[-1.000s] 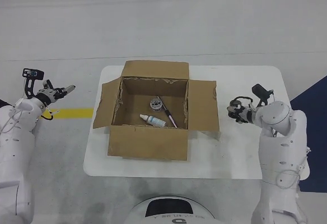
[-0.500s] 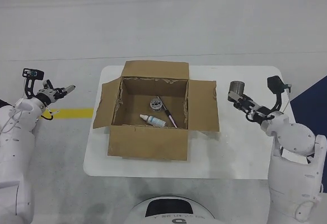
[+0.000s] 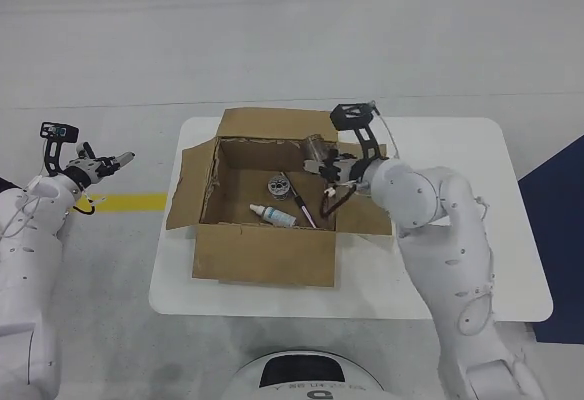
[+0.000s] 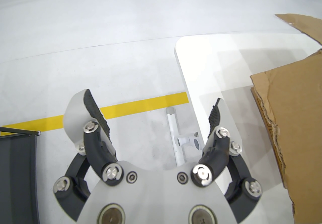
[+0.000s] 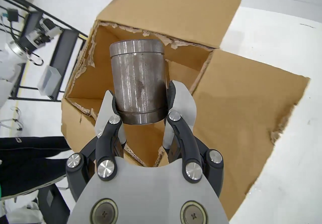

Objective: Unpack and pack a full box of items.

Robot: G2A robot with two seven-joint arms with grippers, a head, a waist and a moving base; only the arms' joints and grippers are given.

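Now right hand [image 5: 142,95] clamps one cylinder [image 5: 138,76] above one box [image 3: 262,255]; left hand [image 4: 152,96] gapes.

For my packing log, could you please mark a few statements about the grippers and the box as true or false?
1. The right gripper is shut on a metal cylinder. True.
2. The left gripper holds the white bottle. False: it is open and empty, off the edge of the table; the bottle lies inside the box.
3. The cylinder is held above the box's opening. True.
4. The box's flaps are folded shut. False: they are spread open.
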